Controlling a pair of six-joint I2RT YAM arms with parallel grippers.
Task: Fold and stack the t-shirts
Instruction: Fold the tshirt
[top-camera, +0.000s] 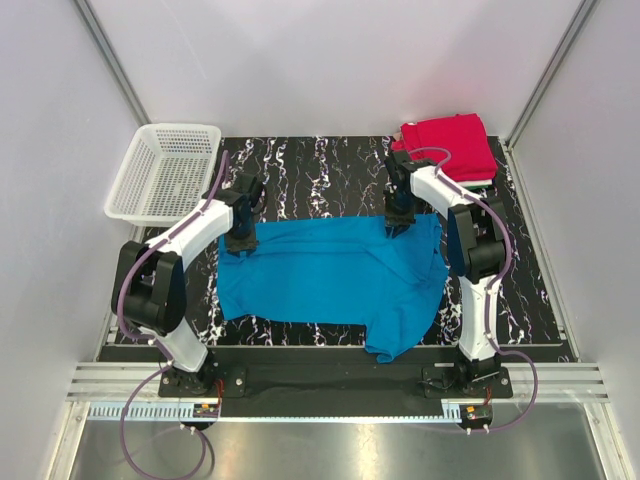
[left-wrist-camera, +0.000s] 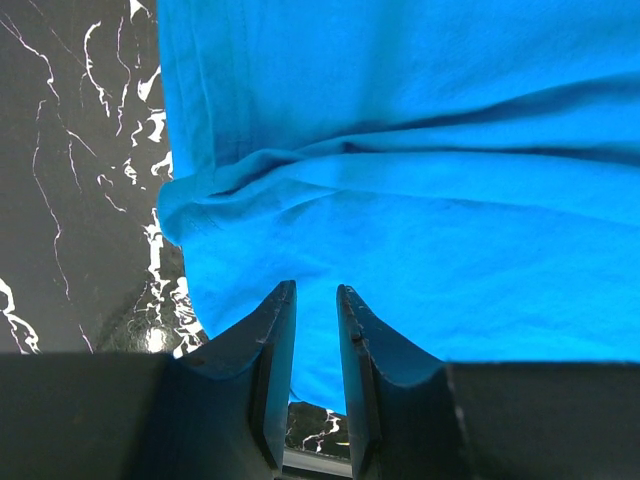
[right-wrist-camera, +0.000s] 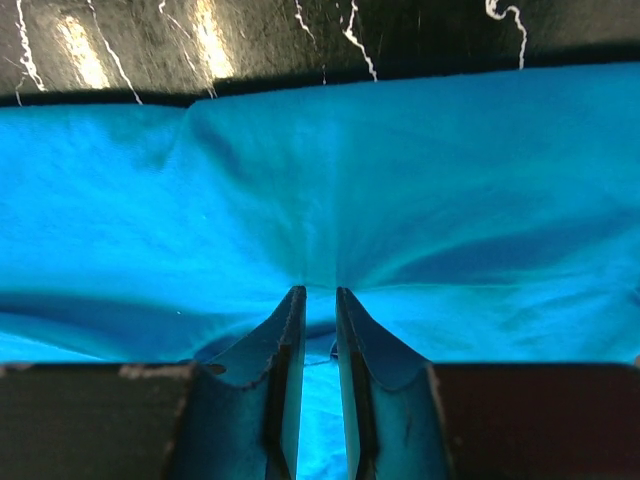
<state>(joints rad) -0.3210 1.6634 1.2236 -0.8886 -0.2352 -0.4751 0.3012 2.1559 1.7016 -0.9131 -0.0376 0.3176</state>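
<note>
at the near edge the 2 arm bases sit side by side, and just beyond them the blue t-shirt (top-camera: 330, 280) lies spread across the black marbled table (top-camera: 300, 170). it is roughly flat but wrinkled. 1 rumpled flap at its near right reaches towards the table's front edge.

the left gripper (top-camera: 240, 243) is raised over the shirt's far left corner. in the left wrist view its fingers (left-wrist-camera: 275, 330) stand close together with blue cloth visible between them, the fabric bunched in soft folds just ahead of the tips and dark marble showing to the left.

the right gripper (top-camera: 398, 228) is down on the shirt's far edge towards the right. its wrist view shows the jaws nearly together with creases fanning out from the tips, but they are part open at the blue cloth, just short of the hem and the bare table beyond.

farther back, in the far right corner, a stack of folded t-shirts (top-camera: 450, 145) rests with red on top — slivers of green and white peek out at its near side. a white mesh basket (top-camera: 165, 172) sits at the far left corner, well apart from the shirt.
</note>
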